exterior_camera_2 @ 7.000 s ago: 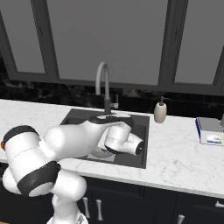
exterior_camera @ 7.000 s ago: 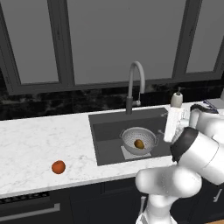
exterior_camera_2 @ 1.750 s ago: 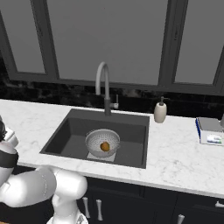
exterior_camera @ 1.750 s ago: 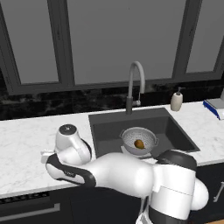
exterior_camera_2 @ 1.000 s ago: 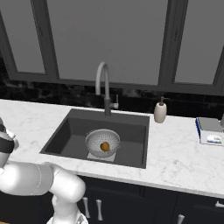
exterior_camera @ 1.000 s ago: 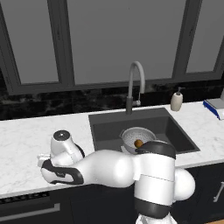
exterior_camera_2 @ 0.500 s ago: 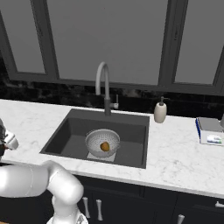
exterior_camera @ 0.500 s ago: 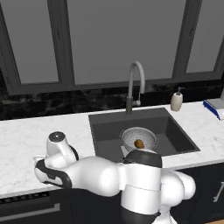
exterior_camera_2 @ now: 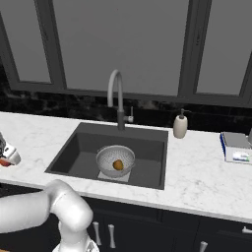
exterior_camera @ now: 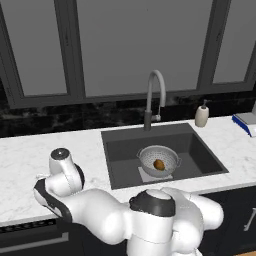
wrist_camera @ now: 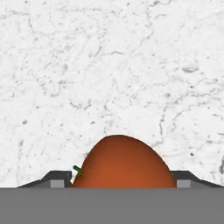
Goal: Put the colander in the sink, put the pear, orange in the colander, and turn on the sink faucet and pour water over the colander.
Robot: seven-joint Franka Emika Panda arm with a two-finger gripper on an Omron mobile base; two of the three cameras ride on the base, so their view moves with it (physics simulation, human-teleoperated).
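On the white marble counter left of the sink lies the orange (wrist_camera: pixel 122 162), orange-red with a small green stem. My gripper (wrist_camera: pixel 120 180) hangs straight over it, open, one dark fingertip (wrist_camera: pixel 59 179) close against each side of the fruit. A sliver of the orange (exterior_camera_2: pixel 4 162) peeks out under my hand at the left edge of the right base view. The colander (exterior_camera: pixel 159 159) (exterior_camera_2: pixel 115 160) stands in the dark sink (exterior_camera: pixel 200 155) (exterior_camera_2: pixel 74 147) with the olive-brown pear (exterior_camera: pixel 159 164) (exterior_camera_2: pixel 118 165) inside. The sink faucet (exterior_camera: pixel 156 95) (exterior_camera_2: pixel 116 96) arches over the basin; no water shows.
A beige soap dispenser (exterior_camera: pixel 202 116) (exterior_camera_2: pixel 180 126) stands behind the sink's right corner. A blue-and-white box (exterior_camera_2: pixel 236 146) (exterior_camera: pixel 246 122) lies on the counter at far right. My own arm sweeps low across the counter's front edge in the left base view.
My hand has edged a little to the left over the counter and settled around the orange. The colander and the pear have not moved.
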